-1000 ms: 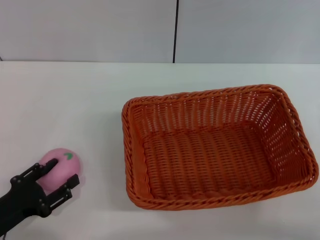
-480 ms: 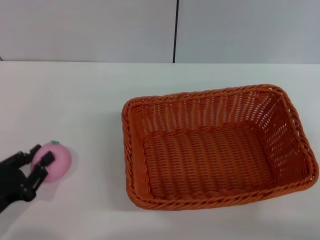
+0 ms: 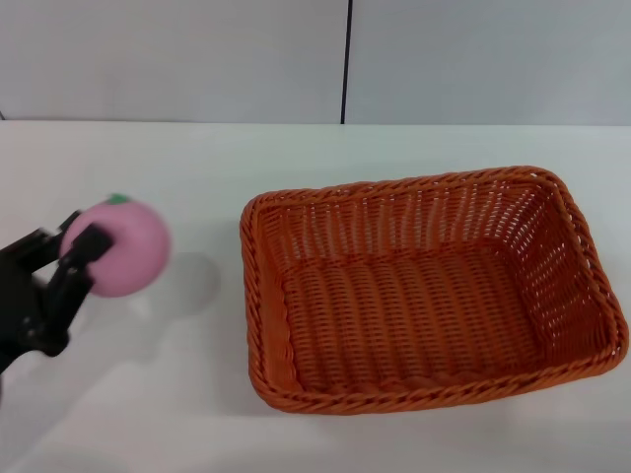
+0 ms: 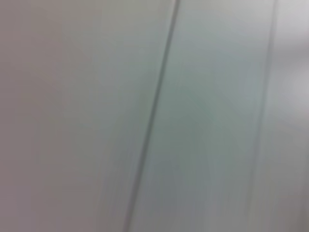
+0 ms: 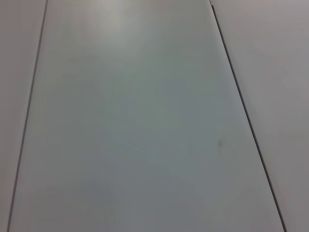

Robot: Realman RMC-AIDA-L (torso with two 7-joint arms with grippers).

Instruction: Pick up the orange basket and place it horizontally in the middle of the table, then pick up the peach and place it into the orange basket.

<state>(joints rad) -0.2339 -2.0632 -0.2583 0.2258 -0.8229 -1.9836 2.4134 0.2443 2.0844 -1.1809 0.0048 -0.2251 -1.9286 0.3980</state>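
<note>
The orange basket [image 3: 424,291] lies lengthwise on the white table [image 3: 177,168], right of centre, with nothing inside it. The pale-pink peach [image 3: 120,248] with a green leaf mark on top hangs above the table at the left, casting a shadow below. My left gripper [image 3: 71,252] is shut on the peach, its black fingers [image 3: 84,258] pressed against the fruit's left side. The right gripper is out of the head view. Both wrist views show only grey panels.
A grey wall with a dark vertical seam [image 3: 346,59] runs behind the table's far edge. Bare tabletop lies between the peach and the basket's left rim [image 3: 248,296].
My left gripper closed on the peach and lifted it off the table, so it now sits higher and slightly right in the head view. The basket has not moved.
</note>
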